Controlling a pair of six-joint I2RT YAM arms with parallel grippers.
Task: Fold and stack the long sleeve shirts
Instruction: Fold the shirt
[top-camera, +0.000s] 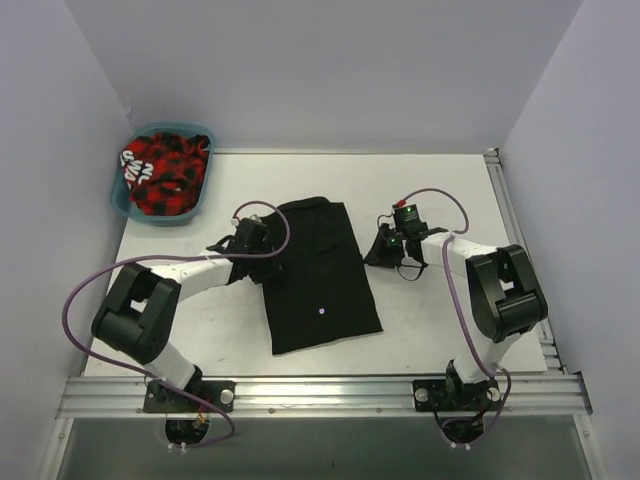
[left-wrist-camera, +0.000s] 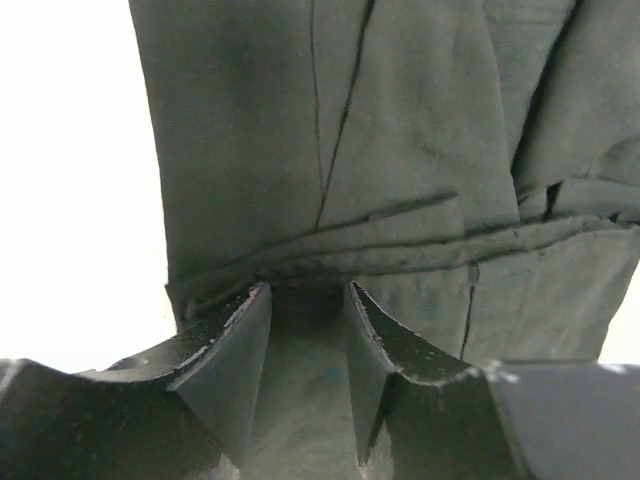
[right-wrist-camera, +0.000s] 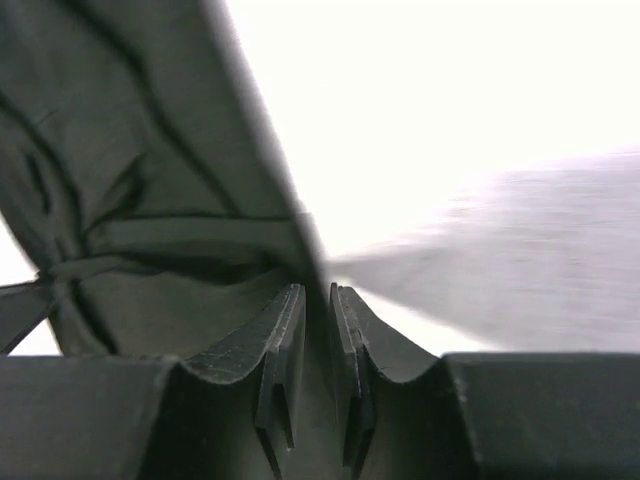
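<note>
A black long sleeve shirt (top-camera: 320, 280) lies flat at the middle of the table, folded into a long narrow panel, with one small pale button (top-camera: 321, 311) showing. My left gripper (top-camera: 252, 238) is at the shirt's upper left edge. In the left wrist view its jaws (left-wrist-camera: 308, 290) stand a little apart with a thick fold of black cloth (left-wrist-camera: 380, 150) between them. My right gripper (top-camera: 392, 240) is just right of the shirt with its fingertips at the shirt's right edge. In the right wrist view its jaws (right-wrist-camera: 317, 290) are nearly closed on a thin cloth edge (right-wrist-camera: 130, 180).
A teal plastic basket (top-camera: 125, 200) at the back left corner holds a red and black patterned garment (top-camera: 165, 175). White walls close in the table on three sides. A metal rail (top-camera: 520, 250) runs along the right edge.
</note>
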